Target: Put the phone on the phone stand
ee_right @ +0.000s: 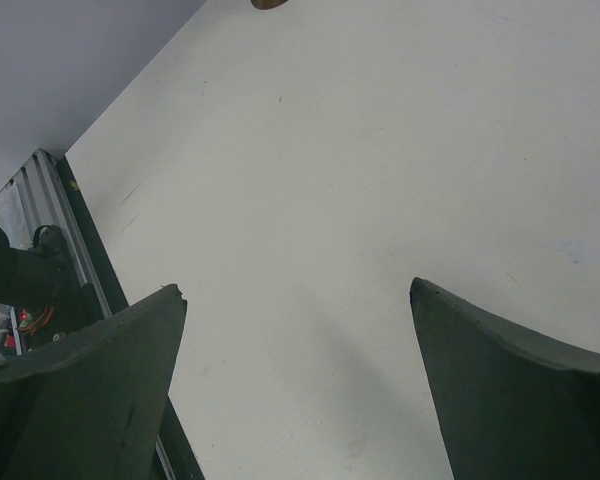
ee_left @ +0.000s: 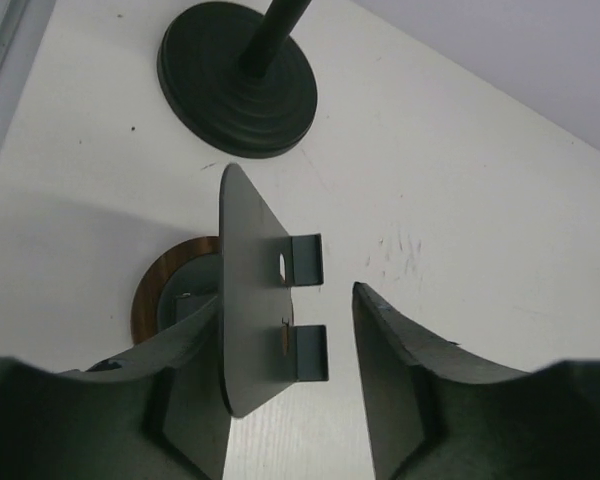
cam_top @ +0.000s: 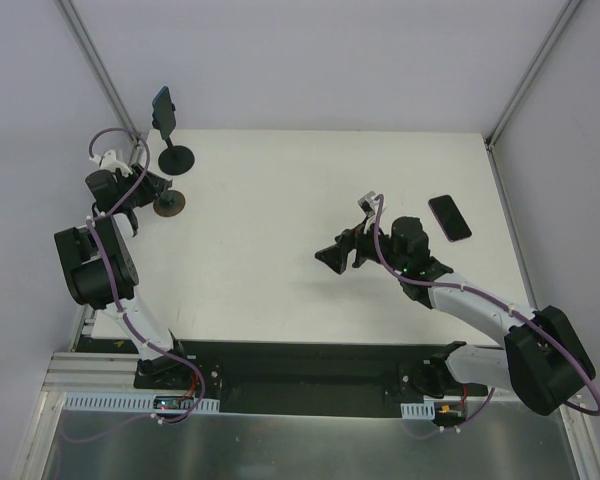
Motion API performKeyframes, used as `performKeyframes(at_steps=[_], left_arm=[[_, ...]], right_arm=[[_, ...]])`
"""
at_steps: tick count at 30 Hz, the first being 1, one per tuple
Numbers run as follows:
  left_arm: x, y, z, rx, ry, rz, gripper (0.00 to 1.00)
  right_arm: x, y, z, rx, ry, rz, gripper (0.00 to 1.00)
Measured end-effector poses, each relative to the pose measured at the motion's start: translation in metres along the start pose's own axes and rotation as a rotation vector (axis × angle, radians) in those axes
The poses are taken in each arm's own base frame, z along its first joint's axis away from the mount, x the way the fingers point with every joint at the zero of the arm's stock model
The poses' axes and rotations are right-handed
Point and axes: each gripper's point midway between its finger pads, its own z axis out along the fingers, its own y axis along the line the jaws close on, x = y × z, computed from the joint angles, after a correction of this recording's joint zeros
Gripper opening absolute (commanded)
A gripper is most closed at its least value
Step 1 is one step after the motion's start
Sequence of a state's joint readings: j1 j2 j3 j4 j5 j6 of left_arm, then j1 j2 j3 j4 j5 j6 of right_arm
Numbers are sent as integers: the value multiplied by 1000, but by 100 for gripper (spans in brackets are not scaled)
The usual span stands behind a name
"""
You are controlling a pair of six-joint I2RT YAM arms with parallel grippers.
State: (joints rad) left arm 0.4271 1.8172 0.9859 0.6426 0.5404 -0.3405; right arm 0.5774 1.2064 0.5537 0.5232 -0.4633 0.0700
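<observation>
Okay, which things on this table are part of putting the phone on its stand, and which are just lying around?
Part of the job:
- phone, reddish rim, flat on the table
- brown-based phone stand with its grey plate, still empty

Just lying about:
- black-based stand

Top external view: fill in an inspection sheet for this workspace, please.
Surface: white table, faint scuffs.
Job's things: phone lies flat at right, not yet on the brown-based phone stand.
Clutter: black-based stand at back left.
Grippers: left gripper open around the phone stand's grey plate; right gripper open, empty.
Cables: purple cable along each arm.
Surroundings: white walls, metal posts.
</observation>
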Motion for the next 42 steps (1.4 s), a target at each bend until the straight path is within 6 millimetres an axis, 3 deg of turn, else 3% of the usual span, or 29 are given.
performKeyframes(at_steps=[2,4,7,11,14,17,19,21,26,30,33,38,40,42], left_arm=[[7,2,-2,-7,12,-25,62],[11,2,-5,-17,16,-50,81],[15,0,-14,-40,11,-78,91],[6,-2,-36,-127,-12,-107,91],[-11,-5,-67,-259,-52,-172,86],[-27,-22,-97,-300,-104,-227,84],[-28,-42,-114,-290,-133,-249,84],[-12,-89,-112,-199,-90,-210,83],[60,-225,-85,121,180,-71,81],[107,-315,-68,357,400,65,81],[137,-354,-74,492,522,126,82],[173,-376,-106,596,659,168,82],[183,-383,-116,630,692,185,82],[189,-389,-124,656,717,193,82]], right_arm=[[1,0,0,-1,0,0,96],[2,0,0,-1,2,1,96],[3,-1,-1,0,4,3,96],[4,-1,-1,1,5,3,96],[4,-2,-1,8,4,6,96],[3,-7,0,34,-4,17,96],[4,-13,1,64,-4,27,96],[11,-23,3,112,14,45,96],[32,-62,-1,266,81,150,96],[16,-120,-32,472,36,313,96],[-9,-176,-78,704,-28,410,96],[-57,-247,-169,1038,-156,516,96],[-62,-271,-199,1129,-188,576,96],[-54,-294,-219,1200,-192,650,96]])
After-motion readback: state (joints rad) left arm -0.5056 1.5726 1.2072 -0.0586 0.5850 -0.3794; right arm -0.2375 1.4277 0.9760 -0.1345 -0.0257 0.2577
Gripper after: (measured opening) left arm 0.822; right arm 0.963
